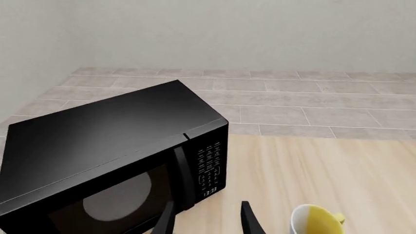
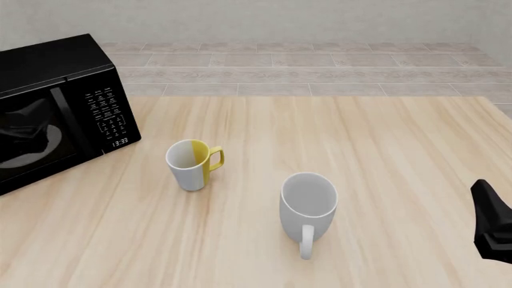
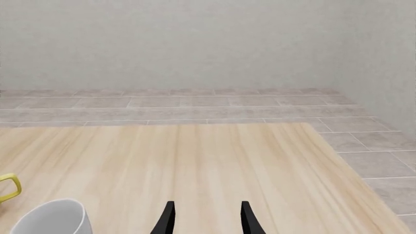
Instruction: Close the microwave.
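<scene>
Nearest, the white mug stands upright and empty, handle toward the near edge. Left and farther, the yellow-and-white mug is upright, empty. Far left on the wooden table, the microwave lies lengthwise left-right, door shut, front angled near-right. Left gripper and right gripper: fingers parted, empty.

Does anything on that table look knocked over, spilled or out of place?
Nothing stands out. The microwave sits square with its door looking shut, and the yellow-and-white mug and the white mug both stand upright on the table, with no spill.
</scene>
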### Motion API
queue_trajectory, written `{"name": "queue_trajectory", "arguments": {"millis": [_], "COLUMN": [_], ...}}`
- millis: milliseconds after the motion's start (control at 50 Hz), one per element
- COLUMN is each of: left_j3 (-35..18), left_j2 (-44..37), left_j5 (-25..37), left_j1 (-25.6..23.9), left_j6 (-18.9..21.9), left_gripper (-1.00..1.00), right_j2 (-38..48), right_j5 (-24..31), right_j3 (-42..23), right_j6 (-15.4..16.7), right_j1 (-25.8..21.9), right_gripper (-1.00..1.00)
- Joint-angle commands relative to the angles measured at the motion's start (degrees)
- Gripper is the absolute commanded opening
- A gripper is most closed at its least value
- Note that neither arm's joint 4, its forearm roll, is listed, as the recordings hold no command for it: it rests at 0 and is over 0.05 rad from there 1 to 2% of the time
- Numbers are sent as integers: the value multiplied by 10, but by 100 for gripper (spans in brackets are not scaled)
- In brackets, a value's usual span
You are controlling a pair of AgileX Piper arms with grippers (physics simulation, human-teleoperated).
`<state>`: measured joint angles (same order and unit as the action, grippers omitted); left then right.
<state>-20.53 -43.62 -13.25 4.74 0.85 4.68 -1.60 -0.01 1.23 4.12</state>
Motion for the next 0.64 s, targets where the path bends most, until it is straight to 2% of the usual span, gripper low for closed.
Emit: {"name": "queue_trajectory", "arguments": {"millis": [20,100,420,640], "left_j3": [40,51,78,94], "left_j2": [122,142,339,350], "left_j5": [62,66,158,161], "left_j1": [-11,-10,-33,-45], "left_j6": [-18,-18,-22,-33], "left_gripper": [100,100,100,100], "right_j2": [5,5,18,12], "right_j5": [-8,-9,-22,-22], "right_j3": [0,0,0,0], "right_j6": [0,2,4,7], "right_j1": [-2,-1,-5,-2], "right_gripper": [100,100,100,100]}}
